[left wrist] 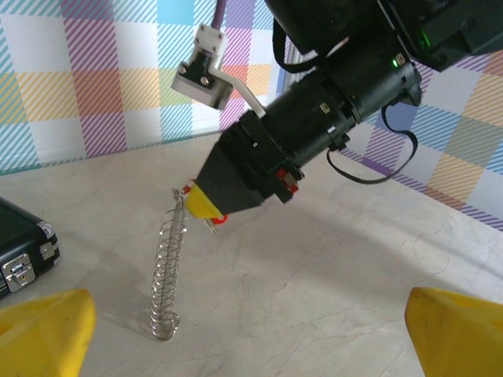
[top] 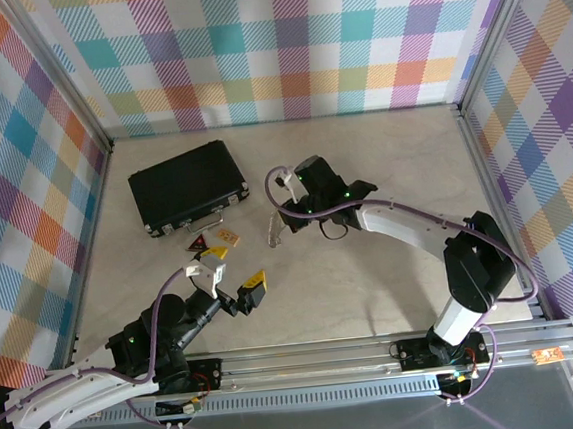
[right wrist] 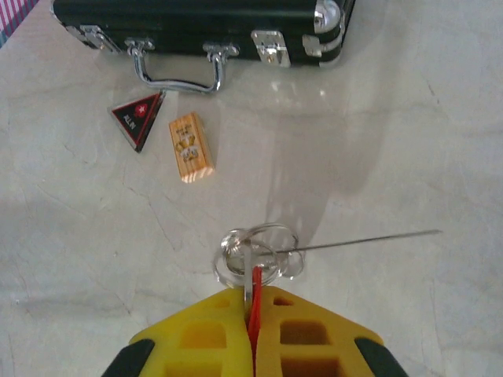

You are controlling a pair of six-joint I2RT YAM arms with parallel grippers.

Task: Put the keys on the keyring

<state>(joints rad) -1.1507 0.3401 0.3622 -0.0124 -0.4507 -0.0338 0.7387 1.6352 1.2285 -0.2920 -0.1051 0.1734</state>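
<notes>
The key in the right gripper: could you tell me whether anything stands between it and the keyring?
Nothing visible does: the key, pinched in the shut right gripper, sits directly against the keyring.

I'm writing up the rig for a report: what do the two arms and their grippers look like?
The left arm and right arm pair white links with black joint housings; each carries a purple cable and a small green light. The left gripper and right gripper have black bodies and blocky yellow fingers, with a white bracket at the wrist.
</notes>
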